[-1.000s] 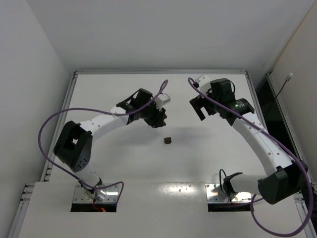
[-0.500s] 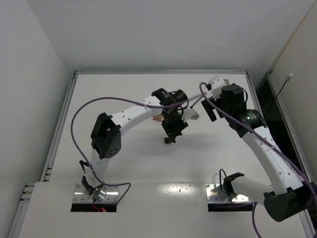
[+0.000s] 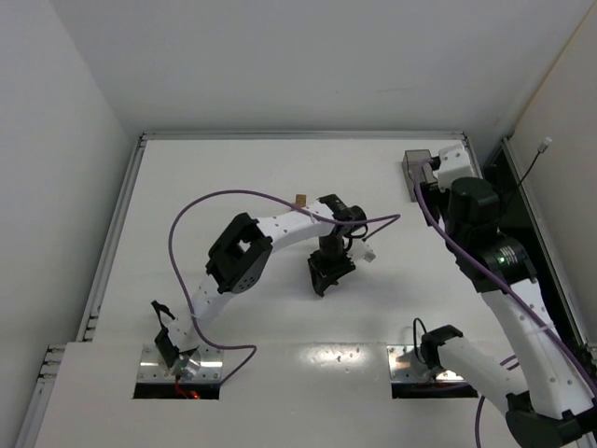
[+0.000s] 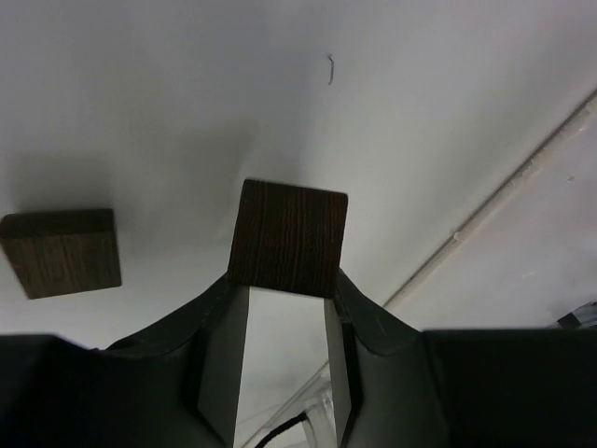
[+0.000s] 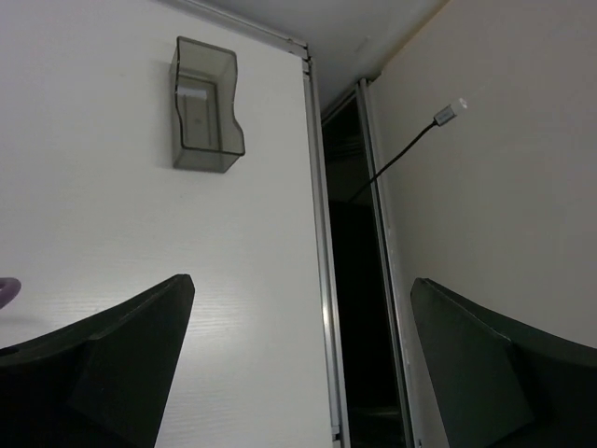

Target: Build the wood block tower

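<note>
Wood block tower: looks like only a base, one dark brown wooden cube point(image 4: 61, 252) lying on the white surface point(image 4: 187, 93). Your left end effector point(image 4: 287, 287) pinches a second dark cube point(image 4: 289, 233) just beside it, presumably to stack. Right end effector point(image 5: 298, 327) is wide open and empty, well away from it.

I have the left gripper point(image 3: 326, 277) over the middle of the white table point(image 3: 233, 168), a dark brown wooden cube point(image 4: 289, 238) clamped between its fingers. In its wrist view, a second dark brown wooden block point(image 4: 61, 252) lies on the table left of that cube and apart from it. A small tan wooden block point(image 3: 300, 200) sits behind the left arm point(image 3: 280, 226). The dark translucent plastic tray point(image 5: 205, 105) lies at the far right corner beside the edge rail point(image 5: 317, 233), ahead of the right gripper point(image 5: 300, 285).
</note>
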{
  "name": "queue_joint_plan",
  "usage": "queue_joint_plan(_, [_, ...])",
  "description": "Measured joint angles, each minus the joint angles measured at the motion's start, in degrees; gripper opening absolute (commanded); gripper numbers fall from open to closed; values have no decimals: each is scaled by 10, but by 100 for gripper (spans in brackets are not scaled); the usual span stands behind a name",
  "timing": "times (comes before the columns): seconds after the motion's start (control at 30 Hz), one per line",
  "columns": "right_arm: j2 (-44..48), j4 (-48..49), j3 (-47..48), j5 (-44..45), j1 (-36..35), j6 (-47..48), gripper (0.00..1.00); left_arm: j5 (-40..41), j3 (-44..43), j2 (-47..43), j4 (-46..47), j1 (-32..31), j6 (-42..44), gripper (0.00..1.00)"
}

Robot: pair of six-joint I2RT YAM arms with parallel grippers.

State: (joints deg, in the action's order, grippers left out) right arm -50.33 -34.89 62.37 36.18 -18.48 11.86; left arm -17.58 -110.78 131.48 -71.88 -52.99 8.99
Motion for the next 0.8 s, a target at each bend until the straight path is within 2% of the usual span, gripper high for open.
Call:
queue_joint_plan(0.37, [36,-7,0,-1,10,0,100,21,-56,42,-16,-10,-14,0])
queue_joint_plan(0.6, [34,-21,0,-23,14,0,100,26,-77,56,-31,-11,-29,30])
queue_joint_plan(0.8, [34,-29,0,-35,15,-1,100,37,-87,63,-36,-16,-42,34])
